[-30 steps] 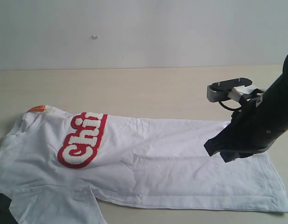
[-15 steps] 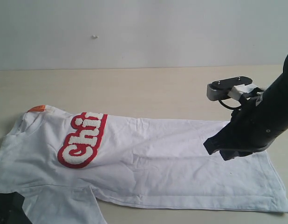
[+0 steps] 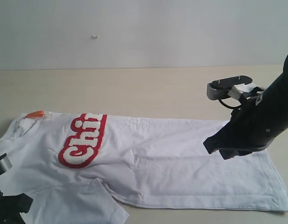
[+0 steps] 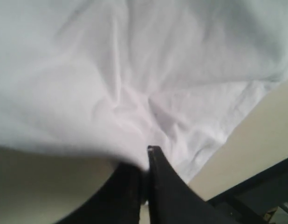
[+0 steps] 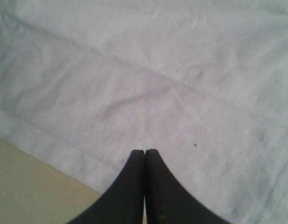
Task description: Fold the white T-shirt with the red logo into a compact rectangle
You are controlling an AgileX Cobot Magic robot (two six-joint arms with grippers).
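Exterior view: the white T-shirt (image 3: 158, 158) lies spread on the table (image 3: 134, 88), with the red logo (image 3: 83, 140) nearer to the left pincer (image 3: 16, 204) and the right pincer (image 3: 223, 148) over its other end.

Left wrist view: the left pincer (image 4: 147, 151) is clenched on T-shirt (image 4: 134, 70) cloth.

Right wrist view: the right pincer (image 5: 145, 153) is clenched and empty, with cloth ahead of its tips.

right arm (image 3: 263, 119) bulky matte black, grey-and-white bracket (image 3: 226, 88) near its end with small dark screws on top and a looped black cable (image 3: 226, 105) under it; left gripper (image 4: 146, 154) and right gripper (image 5: 145, 152) both smooth black tapered fingers (image 5: 132, 186).
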